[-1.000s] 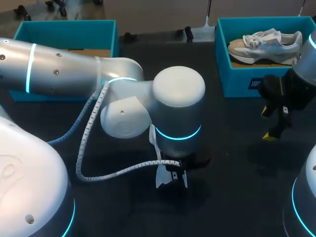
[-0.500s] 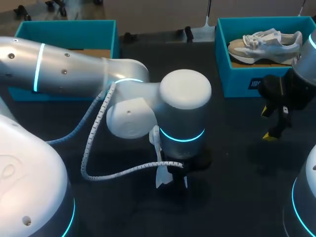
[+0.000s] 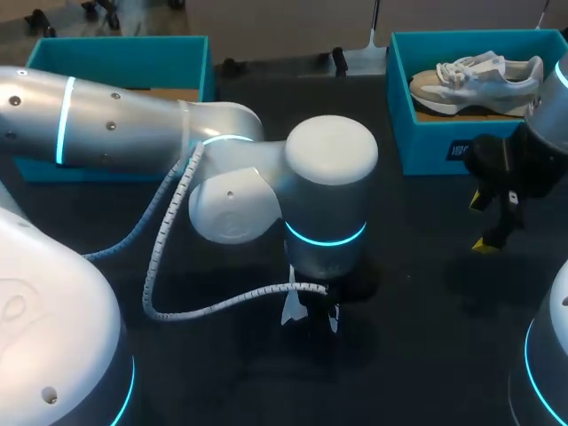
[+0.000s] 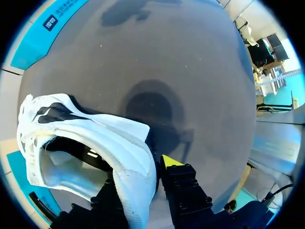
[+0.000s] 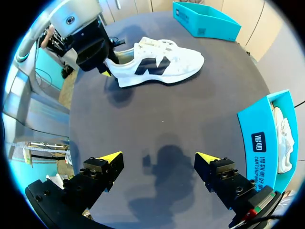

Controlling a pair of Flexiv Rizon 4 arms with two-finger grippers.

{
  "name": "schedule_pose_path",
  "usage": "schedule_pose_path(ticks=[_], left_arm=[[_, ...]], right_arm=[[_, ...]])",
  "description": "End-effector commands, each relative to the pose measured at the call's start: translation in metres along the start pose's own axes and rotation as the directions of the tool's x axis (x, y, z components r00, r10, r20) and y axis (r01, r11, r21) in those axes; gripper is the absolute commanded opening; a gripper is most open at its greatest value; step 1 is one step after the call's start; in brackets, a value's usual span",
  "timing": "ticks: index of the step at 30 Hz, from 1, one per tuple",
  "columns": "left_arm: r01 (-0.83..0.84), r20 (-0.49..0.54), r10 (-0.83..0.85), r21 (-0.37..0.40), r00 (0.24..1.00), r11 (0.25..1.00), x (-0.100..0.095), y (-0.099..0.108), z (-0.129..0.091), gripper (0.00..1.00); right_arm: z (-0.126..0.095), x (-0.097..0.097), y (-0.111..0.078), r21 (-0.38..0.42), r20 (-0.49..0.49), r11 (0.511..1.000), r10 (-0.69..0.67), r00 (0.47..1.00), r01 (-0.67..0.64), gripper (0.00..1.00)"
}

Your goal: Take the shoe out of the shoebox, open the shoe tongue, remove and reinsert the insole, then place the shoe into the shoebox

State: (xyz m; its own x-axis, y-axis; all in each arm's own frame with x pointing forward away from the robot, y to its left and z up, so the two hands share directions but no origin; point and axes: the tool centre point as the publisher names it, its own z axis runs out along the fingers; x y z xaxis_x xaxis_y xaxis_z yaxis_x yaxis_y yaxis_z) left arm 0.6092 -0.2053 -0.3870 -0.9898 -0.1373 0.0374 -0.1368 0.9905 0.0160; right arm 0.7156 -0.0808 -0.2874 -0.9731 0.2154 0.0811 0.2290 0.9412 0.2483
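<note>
The left gripper (image 4: 143, 167) pinches the heel collar of the white shoe (image 5: 159, 67), the soft rim squeezed between its fingers. The right gripper (image 5: 159, 160) hangs spread and empty above bare table (image 5: 190, 119), well apart from the shoe. The shoe sits sole down out on the middle of the table with its toe pointing away from the left gripper. I cannot tell whether the heel touches the surface. It looks light, with a padded fabric upper that buckles under a pinch and a thicker, stiffer sole. The heel grip should therefore anchor it but not stop it twisting. The tongue and laces are limp, so the free gripper would likely do best taking the tongue's top edge. The insole is probably thin and floppy and best caught at its heel end. The dark matte tabletop seems to offer some friction. One teal shoebox (image 3: 120, 58) stands at the far left, and another shoebox (image 3: 444, 133) at the far right holds a second sneaker (image 3: 475, 75), leaving open working space between.
</note>
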Motion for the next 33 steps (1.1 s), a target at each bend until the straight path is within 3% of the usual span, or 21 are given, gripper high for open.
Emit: schedule_pose_path(ticks=[1,18,33], left_arm=[[0.007,0.014,-0.008,0.023,1.0,1.0,-0.006,0.018,-0.03,0.0],[0.069,0.062,-0.073,0.061,0.995,0.996,-0.06,0.062,-0.134,0.0],[0.051,0.066,-0.054,0.045,0.996,0.998,-0.115,0.07,-0.205,0.0]], right_arm=[[0.0,0.001,0.0,0.002,0.002,1.0,0.0,1.0,0.0,1.0],[0.0,0.001,0.0,0.002,0.002,1.0,0.0,1.0,0.0,1.0],[0.0,0.001,0.0,0.002,0.002,1.0,0.0,1.0,0.0,1.0]])
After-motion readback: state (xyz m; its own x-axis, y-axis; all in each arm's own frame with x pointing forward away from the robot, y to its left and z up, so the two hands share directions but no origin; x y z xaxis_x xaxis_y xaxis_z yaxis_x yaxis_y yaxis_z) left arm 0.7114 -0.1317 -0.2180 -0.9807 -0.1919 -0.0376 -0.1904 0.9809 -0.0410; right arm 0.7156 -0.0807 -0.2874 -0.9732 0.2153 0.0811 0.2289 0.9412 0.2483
